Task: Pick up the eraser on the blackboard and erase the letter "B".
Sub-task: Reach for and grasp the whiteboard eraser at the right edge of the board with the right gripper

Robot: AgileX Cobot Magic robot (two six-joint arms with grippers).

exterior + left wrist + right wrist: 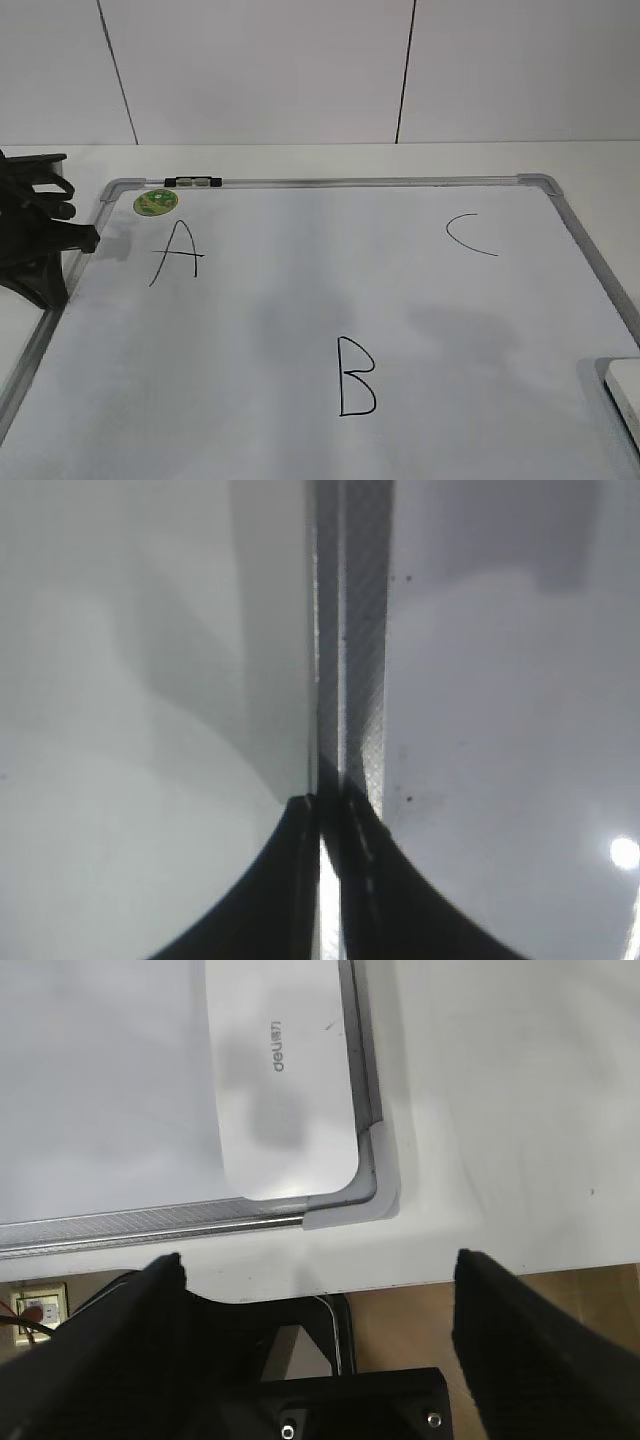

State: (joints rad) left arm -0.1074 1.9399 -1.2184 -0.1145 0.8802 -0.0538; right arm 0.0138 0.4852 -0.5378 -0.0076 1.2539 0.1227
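Observation:
The blackboard (350, 182) is a white dry-erase board with a grey frame, lying flat on the table. The letter "B" (355, 377) is drawn in black at its lower middle. The eraser (625, 395), a flat white block, lies on the board at the lower right edge. In the right wrist view the eraser (280, 1080) lies in the board's corner (375, 1190). My right gripper (320, 1265) is open and empty, off the board's corner over the table edge. My left gripper (85, 240) is shut and empty over the board's left frame (350, 680), with its jaws (330, 805) nearly touching.
An "A" (177, 253) and a "C" (468, 235) are also on the board. A round green sticker (155, 202) sits at the top left, and a small black-and-white clip (195, 182) is on the top frame. The brown floor (560, 1340) shows past the table's edge.

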